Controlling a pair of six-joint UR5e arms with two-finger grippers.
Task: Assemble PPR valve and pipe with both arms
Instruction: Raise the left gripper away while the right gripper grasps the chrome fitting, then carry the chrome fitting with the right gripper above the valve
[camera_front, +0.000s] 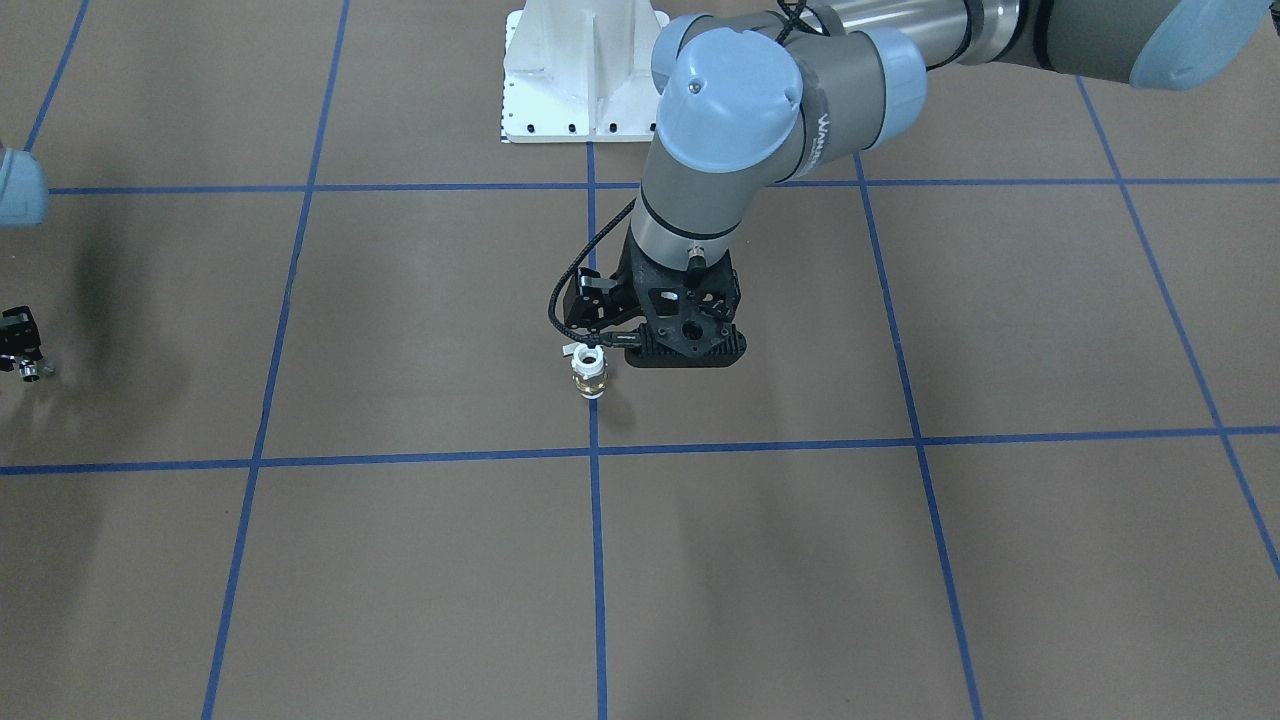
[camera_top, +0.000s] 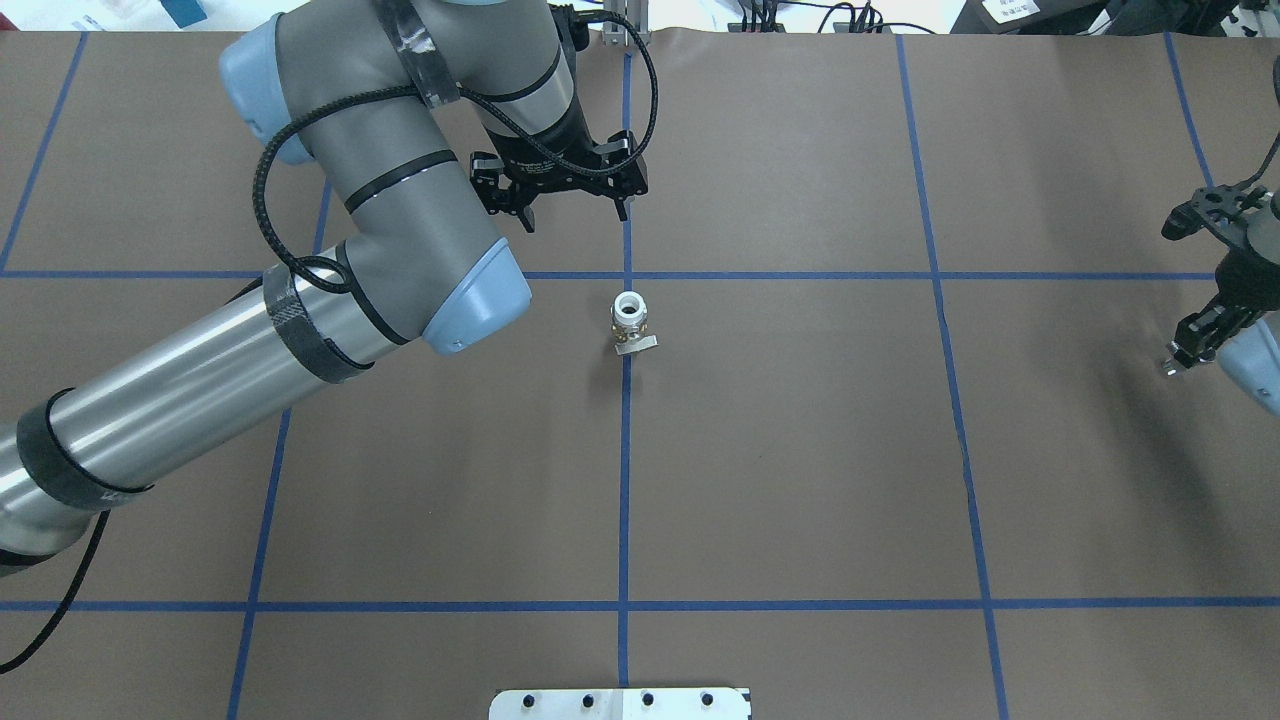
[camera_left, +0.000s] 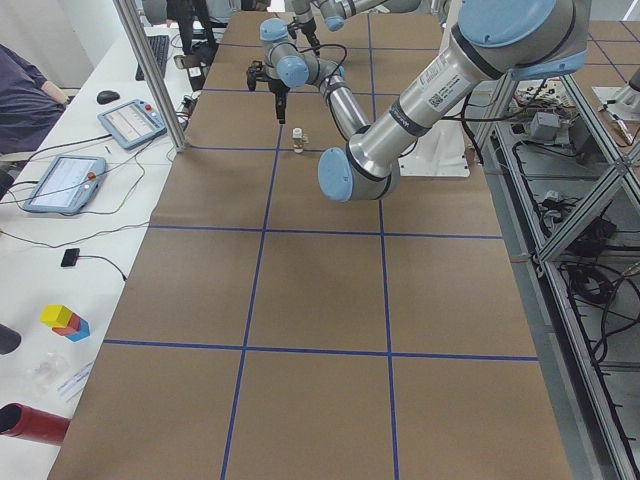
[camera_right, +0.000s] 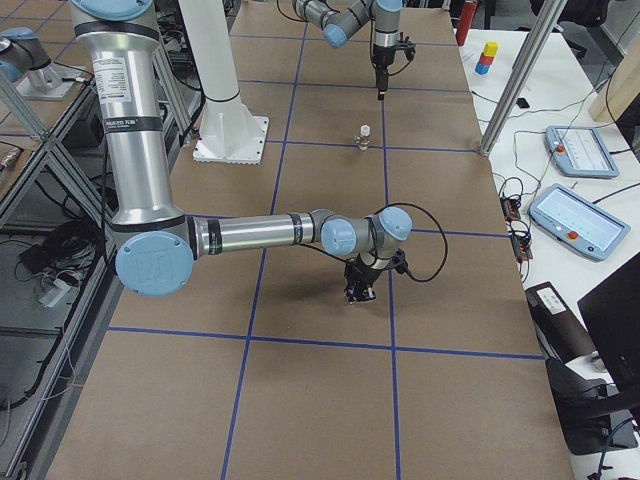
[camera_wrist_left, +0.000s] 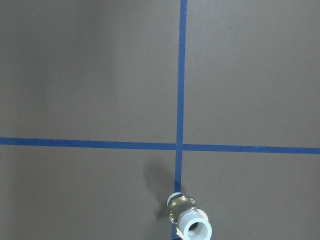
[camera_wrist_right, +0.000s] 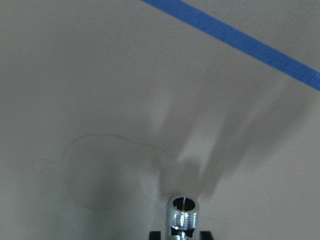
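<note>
Our left tool (camera_top: 575, 210) hangs released, fingers (camera_top: 527, 212) spread, with the stubby brass-and-white plastic PPR valve (camera_top: 630, 318) standing upright on the brown worktop (camera_top: 800, 450) just clear of it, toward the robot's base. Our right tool (camera_top: 1178, 356), well apart, is clenched on the small shiny silver threaded pipe (camera_wrist_right: 183, 212). We judge the valve tippy: one finger clipping it on approach would topple it, and the pipe's shallow pinch could let it skew at mating.
</note>
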